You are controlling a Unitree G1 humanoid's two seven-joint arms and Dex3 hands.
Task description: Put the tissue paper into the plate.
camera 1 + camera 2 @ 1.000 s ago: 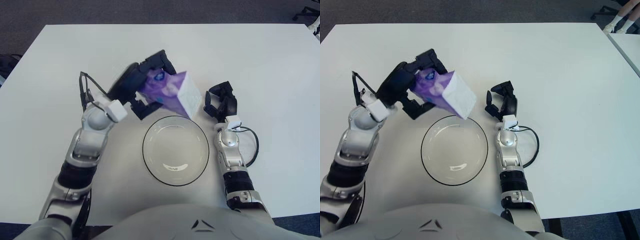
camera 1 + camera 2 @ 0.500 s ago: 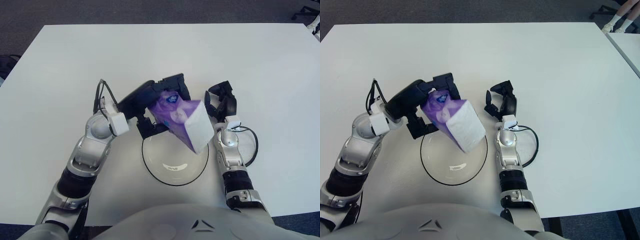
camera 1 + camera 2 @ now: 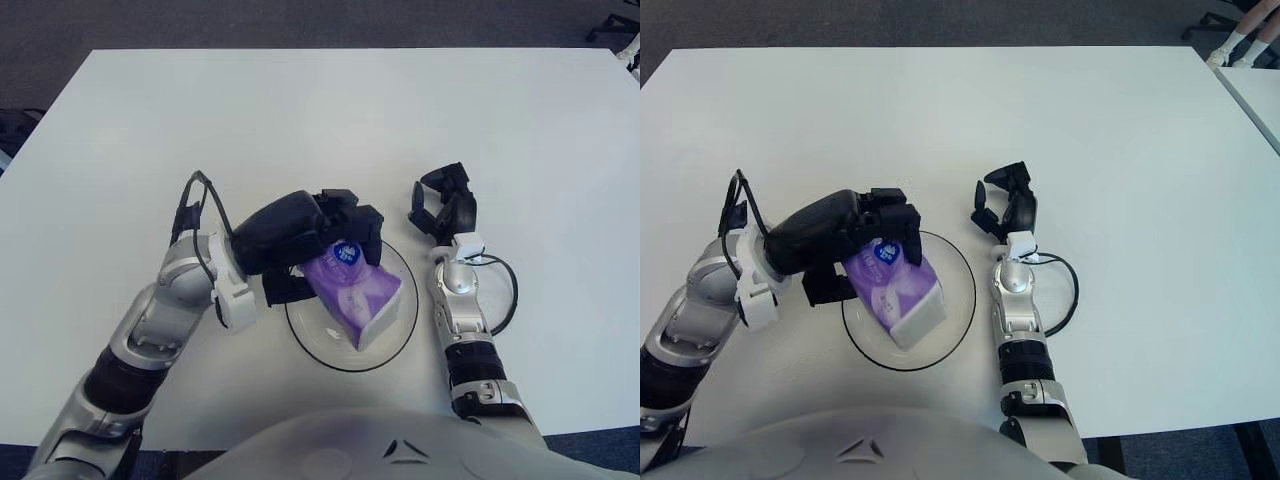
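Left eye view: my left hand (image 3: 310,235) is clenched around the purple tissue pack (image 3: 352,298), which lies tilted inside the glass plate (image 3: 405,325), its white end toward 5 o'clock. I judge this the placing step. My right hand (image 3: 443,203) shows at the plate's 2 o'clock, fingers loosely curled, holding nothing.

Right eye view: the pack's lower end appears to touch the plate floor. Next move, I judge: release the fingers and lift clear toward 10 o'clock.

Even, bright overhead light; white table (image 3: 300,110) reads clean, not blown out. Soft faint shadows under left hand (image 3: 310,235). Small glare streak on plate (image 3: 400,325) rim. Sharp throughout, slight wide-angle bend at edges.
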